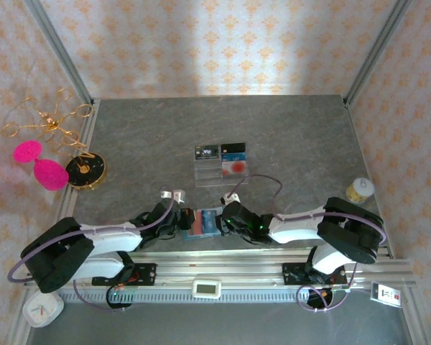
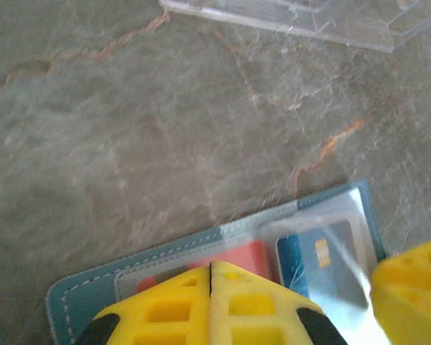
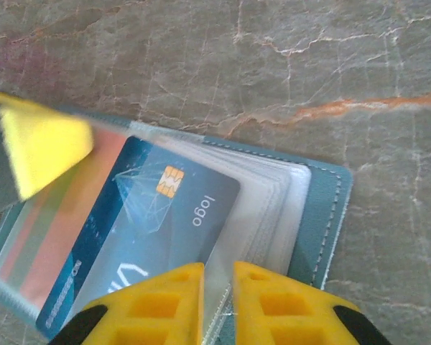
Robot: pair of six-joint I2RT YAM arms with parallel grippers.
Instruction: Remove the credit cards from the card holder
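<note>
The teal card holder [image 1: 201,221] lies open on the stone table between both grippers. A red card [image 2: 237,255] sits in its left clear pocket. A blue credit card [image 3: 151,215] with a chip sits in the right pocket. My left gripper [image 2: 212,267] is shut, its tips together over the red card with nothing between them. My right gripper [image 3: 218,269] is partly open over the edge of a clear pocket leaf, right beside the blue card's corner. The holder's teal cover [image 3: 323,215] shows beyond the stacked pockets.
A clear compartment tray [image 1: 219,167] stands just beyond the holder, with a black card [image 1: 205,152], a blue card [image 1: 233,149] and a pale red-printed card [image 1: 233,167] in it. A black-and-gold disc [image 1: 85,170] lies far left, a small jar [image 1: 359,190] far right.
</note>
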